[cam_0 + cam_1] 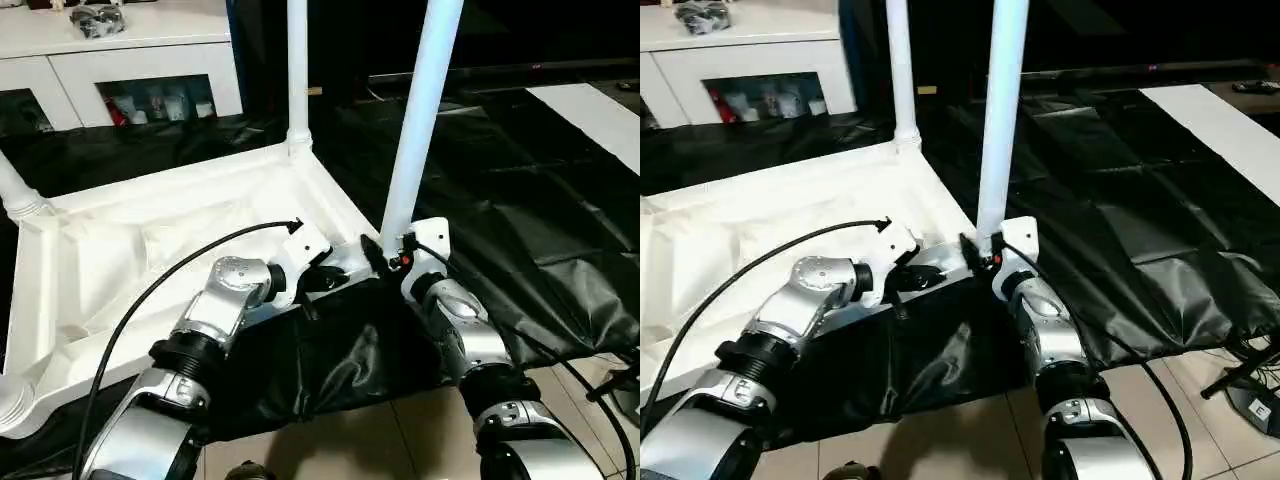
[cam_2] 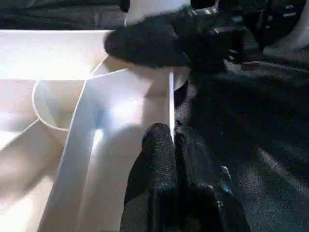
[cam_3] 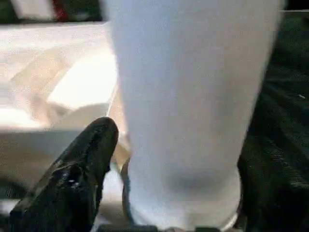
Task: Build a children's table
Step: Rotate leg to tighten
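Note:
The children's table lies upside down on a black sheet, its ribbed white underside (image 1: 150, 250) facing up. A leg (image 1: 297, 70) stands in the far corner socket, and a second leg (image 1: 420, 110) stands in the near right corner socket. Two more leg ends show at the left (image 1: 15, 190) and at the near left corner (image 1: 10, 400). My left gripper (image 1: 318, 278) is shut on the thin near rim (image 2: 170, 96) of the top, close to that near right corner. My right gripper (image 1: 392, 252) is open at the base of the near right leg (image 3: 193, 96), one finger (image 3: 87, 159) just beside the tube.
The black sheet (image 1: 520, 200) covers the floor around the table, with tiles (image 1: 400, 440) near my arms. A white glass-doored cabinet (image 1: 130, 60) stands at the back left. A white strip (image 1: 590, 110) lies at the far right, and a stand base (image 1: 1250, 395) at the near right.

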